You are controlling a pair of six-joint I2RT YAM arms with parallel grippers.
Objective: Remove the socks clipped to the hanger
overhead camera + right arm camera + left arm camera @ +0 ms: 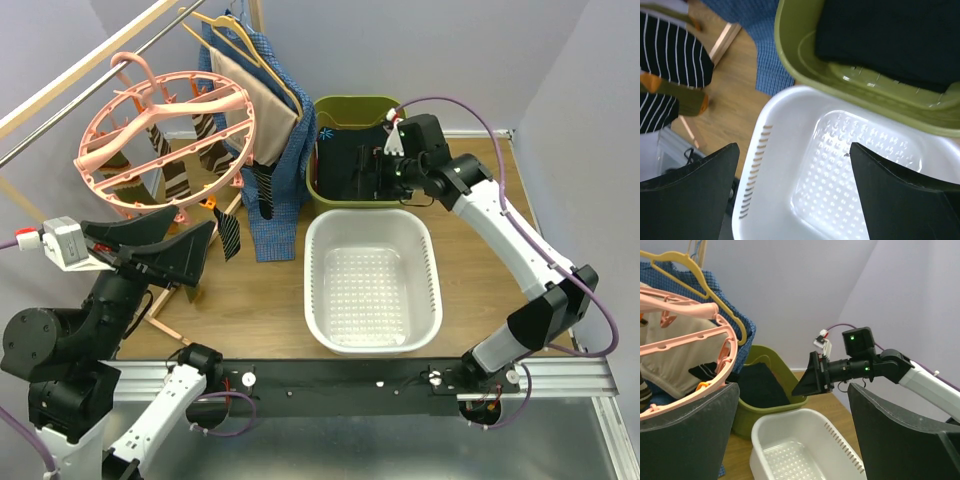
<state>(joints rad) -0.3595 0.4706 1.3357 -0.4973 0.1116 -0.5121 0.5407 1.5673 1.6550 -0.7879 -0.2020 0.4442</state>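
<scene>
Inventory, 1 moment, 3 views.

1. Hanger (90, 130): round pink ring with spokes, hooked on the metal rod (90, 62) at far left and tilted. Small clips dangle under it.
2. Socks (182, 178): several striped pairs, brown, tan and black, hang clipped beneath the ring. 1 dark striped sock hangs low at the ring's near right, just beside the left fingers. The exact count cannot be told.
3. Left gripper (203, 255): raised at near left, pointing right, just below the ring's near rim. Its fingers are spread wide with nothing between them, and it touches no sock.
4. Right gripper (794, 150): held at far right, over the edge where bin and basket meet. Its fingers are spread wide and hold nothing.
5. Basket (320, 300): white and perforated, at the centre of the table (250, 300), with no contents showing.
6. Bin (330, 105): olive green, touching the basket's far edge, and holding black clothing (350, 165).
7. Blue garment (285, 190): on a thin coat hanger right of the ring, with a beige garment (265, 100) beside it.
</scene>
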